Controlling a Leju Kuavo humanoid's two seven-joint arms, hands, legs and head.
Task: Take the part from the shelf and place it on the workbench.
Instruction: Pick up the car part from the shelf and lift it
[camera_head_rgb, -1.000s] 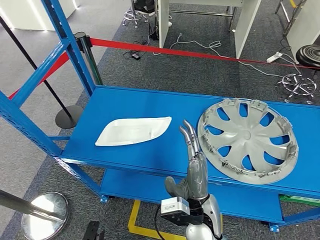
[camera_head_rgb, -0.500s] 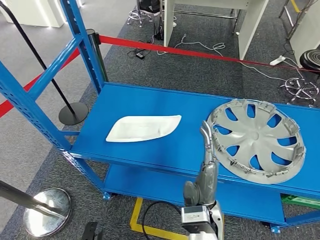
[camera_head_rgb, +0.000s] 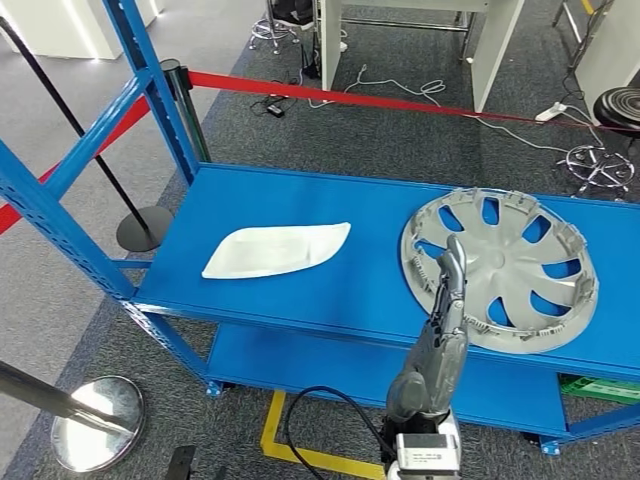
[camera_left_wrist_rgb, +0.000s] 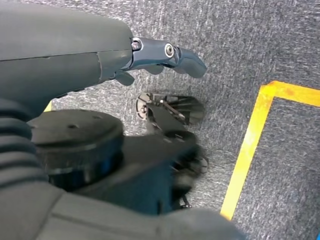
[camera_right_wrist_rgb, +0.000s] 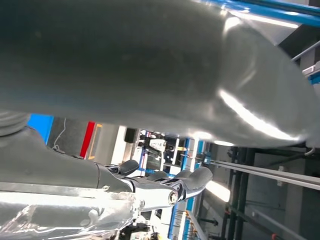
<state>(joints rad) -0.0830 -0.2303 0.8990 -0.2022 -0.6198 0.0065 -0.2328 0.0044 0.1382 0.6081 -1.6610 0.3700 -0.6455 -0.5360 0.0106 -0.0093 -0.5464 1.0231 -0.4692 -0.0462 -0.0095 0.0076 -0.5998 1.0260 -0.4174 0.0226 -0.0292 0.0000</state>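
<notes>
While the wheel cover (camera_head_rgb: 499, 268) lies flat on the blue shelf (camera_head_rgb: 362, 290), right hand (camera_head_rgb: 447, 310) reaches over its near rim, fingers extended, holding nothing. Left hand (camera_left_wrist_rgb: 75, 55) hangs, released.

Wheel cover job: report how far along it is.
Done: nothing. The wheel cover and the white part both lie on the blue shelf. In hand: the right hand is raised at the cover's near rim, holding nothing. Left: grasp, lift, carry to the workbench.
</notes>
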